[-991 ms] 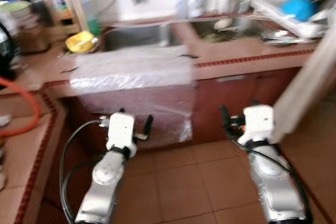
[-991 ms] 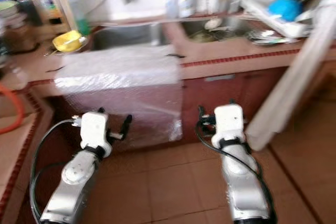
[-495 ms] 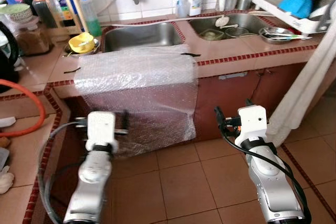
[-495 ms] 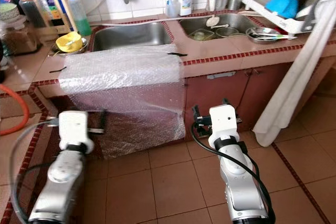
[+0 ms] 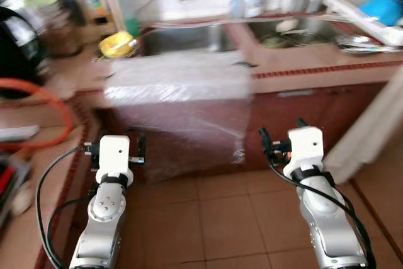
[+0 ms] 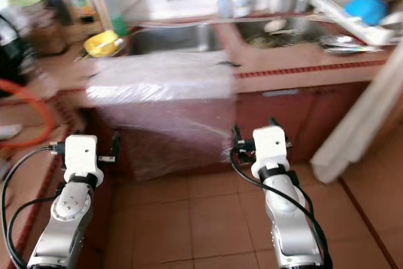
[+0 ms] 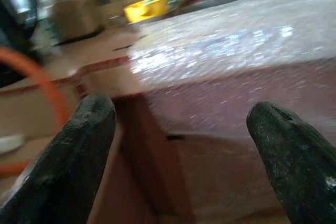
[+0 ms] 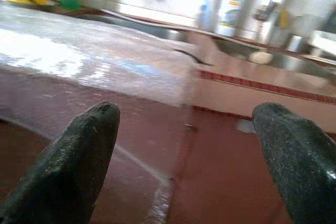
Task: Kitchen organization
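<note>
A sheet of bubble wrap (image 5: 179,86) lies over the tiled counter (image 5: 315,61) and hangs down the red cabinet front. Behind it are two steel sinks (image 5: 182,39), and the right one holds dishes. A yellow bowl (image 5: 118,45) sits left of the sinks. My left gripper (image 5: 117,146) is held low in front of the cabinet, open and empty, short of the sheet's left edge (image 7: 157,61). My right gripper (image 5: 281,135) is open and empty at the same height, facing the sheet's right edge (image 8: 184,77). The picture is blurred.
A dish rack (image 5: 352,14) with a blue bowl (image 5: 381,7) stands at the back right. A white cloth (image 5: 371,130) hangs at the right. An orange hose (image 5: 38,92) and a black kettle (image 5: 19,48) sit on the left counter. Brown floor tiles (image 5: 214,218) lie below.
The whole picture has shifted right and blurred, so the camera has moved. Both arms keep about the same pose, with their fingers still open.
</note>
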